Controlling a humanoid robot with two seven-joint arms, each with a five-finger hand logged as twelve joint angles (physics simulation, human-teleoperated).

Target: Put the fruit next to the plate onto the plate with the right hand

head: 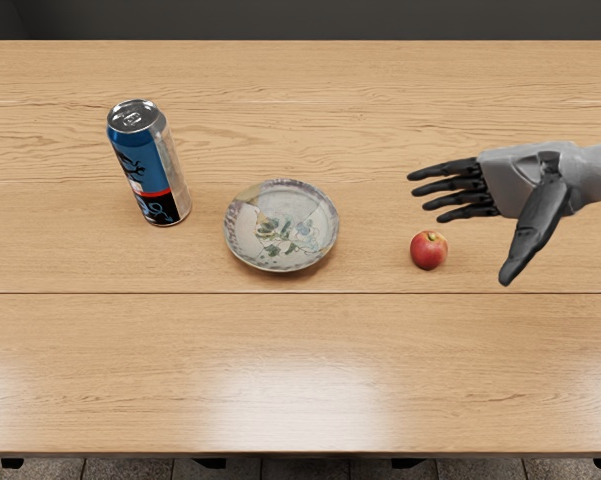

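on the wooden table (300,370), a red apple (429,250) sits just right of the plate (248,230), not touching it, while the robot's right hand (515,185) hangs farther back and to the right, fingers (450,186) spread and holding nothing. the reach appears to be the step in hand; next the hand likely needs to drop nearer and left, then close around the fruit. a blue can (150,162) stands upright at the far left.
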